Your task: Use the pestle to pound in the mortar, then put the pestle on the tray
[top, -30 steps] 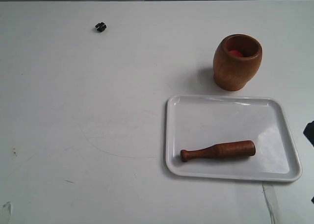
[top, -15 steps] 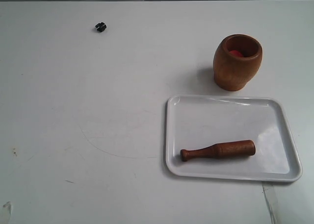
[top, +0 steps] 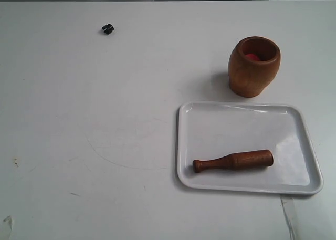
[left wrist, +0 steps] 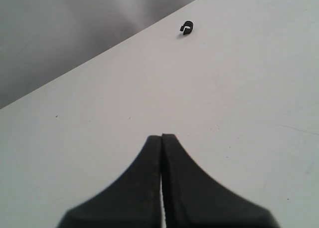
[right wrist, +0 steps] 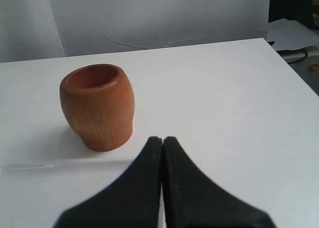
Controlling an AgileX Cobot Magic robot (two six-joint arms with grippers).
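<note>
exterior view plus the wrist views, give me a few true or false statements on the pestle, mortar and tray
1. The pestle lies flat inside the tray. True.
2. The mortar stands on the tray. False: it stands upright on the table, apart from the tray.
3. A red thing shows inside the mortar. True.
4. The right arm's fingers hold the pestle. False: they are shut on nothing.
5. The small black object sits in the tray. False: it lies on the table, far from the tray.

Warm brown on the mortar (top: 254,66) with faint vertical grain, red lump (top: 253,56) inside. Darker reddish-brown for the pestle (top: 233,161). Glossy plain white on the tray (top: 236,119), duller white on the bench (top: 105,119) with faint grey scuffs. Tiny black bit (top: 107,29) far left. Plain black on the left end effector (left wrist: 161,138) and right end effector (right wrist: 162,139).
</note>
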